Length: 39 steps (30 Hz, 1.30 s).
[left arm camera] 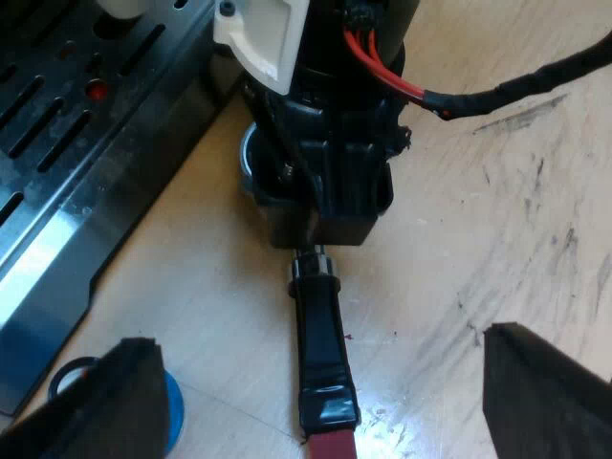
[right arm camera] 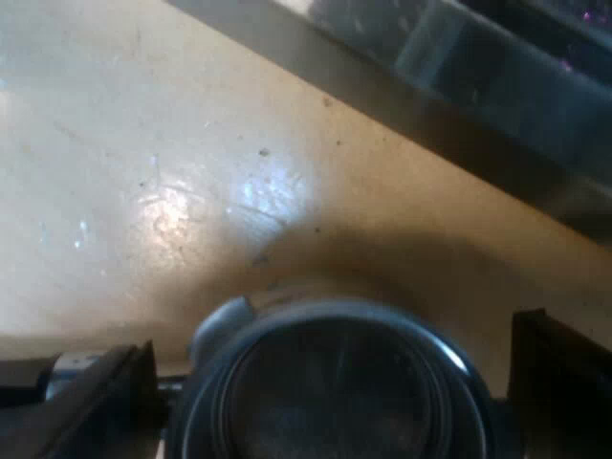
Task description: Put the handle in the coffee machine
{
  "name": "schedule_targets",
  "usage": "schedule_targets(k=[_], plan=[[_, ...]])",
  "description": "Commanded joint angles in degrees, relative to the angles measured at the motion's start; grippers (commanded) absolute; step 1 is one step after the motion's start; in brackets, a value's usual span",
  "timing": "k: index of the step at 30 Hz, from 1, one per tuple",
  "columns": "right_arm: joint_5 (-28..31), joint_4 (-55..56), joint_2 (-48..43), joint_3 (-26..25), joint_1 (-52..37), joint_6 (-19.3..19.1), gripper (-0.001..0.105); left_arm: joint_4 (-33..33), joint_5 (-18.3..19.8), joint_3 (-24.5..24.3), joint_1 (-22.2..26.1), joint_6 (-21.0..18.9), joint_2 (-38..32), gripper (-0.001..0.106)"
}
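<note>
**Free room and obstacles around the holder [left arm camera: 320, 325].** Bare desk [left arm camera: 497, 239] lies open beside the handle on the side away from the coffee machine [left arm camera: 76, 143]. On the machine's side, only a narrow strip of desk separates the handle from the machine's base. A blue tamper [left arm camera: 175, 416] stands in that strip near the handle's red end. The right end effector [left arm camera: 325, 191] covers the holder's cup end from above. The left end effector [left arm camera: 325, 411] is spread wide, one finger on each side of the handle and clear of it. Beyond the cup, open desk [right arm camera: 143, 143] runs to the machine's base.
</note>
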Motion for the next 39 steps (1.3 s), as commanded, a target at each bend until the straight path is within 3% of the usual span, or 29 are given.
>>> schedule_targets(k=[1, 6, 7, 8, 11, 13, 19, 29, 33, 39], plan=[[-0.3, 1.1, 0.5, -0.2, -0.1, -1.0, 0.075, -0.1, -0.6, 0.0, 0.0, -0.2, 0.0, 0.070], [-0.5, 3.1, 0.5, -0.2, -0.1, -1.0, 0.063, -0.1, -0.6, 0.0, 0.0, -0.2, 0.0, 0.070], [-0.5, 3.7, 0.5, -0.2, -0.1, -1.1, 0.051, -0.1, -0.6, 0.0, 0.0, -0.2, 0.0, 0.070], [-0.5, 3.8, 0.5, -0.2, -0.1, -1.1, 0.048, -0.1, -0.6, 0.0, 0.0, -0.2, 0.0, 0.070], [-0.8, 4.7, 0.4, -0.2, -0.1, -1.1, 0.022, -0.1, -0.6, 0.0, 0.0, -0.2, 0.0, 0.070], [-0.8, 6.0, 0.0, -0.2, -0.1, -1.1, -0.001, -0.1, -0.6, 0.0, 0.0, -0.2, 0.0, 0.070], [-0.8, 9.0, -1.8, -0.2, -0.1, 0.0, 0.000, -0.1, -0.6, 0.0, 0.0, 0.3, 0.0, 0.070], [-0.8, 14.7, -6.1, -0.2, -0.1, 6.4, 0.000, -0.1, -0.2, 0.0, 0.0, 0.4, 0.0, 0.070], [-0.7, 17.5, -8.1, -0.2, -0.1, 7.6, 0.000, -0.1, 3.4, 0.0, 0.0, 1.6, 0.0, 0.070], [-0.7, 21.3, -11.8, -0.2, -0.1, 11.9, 0.000, 0.1, 9.5, 0.7, 0.0, 9.1, 0.0, 0.070]])
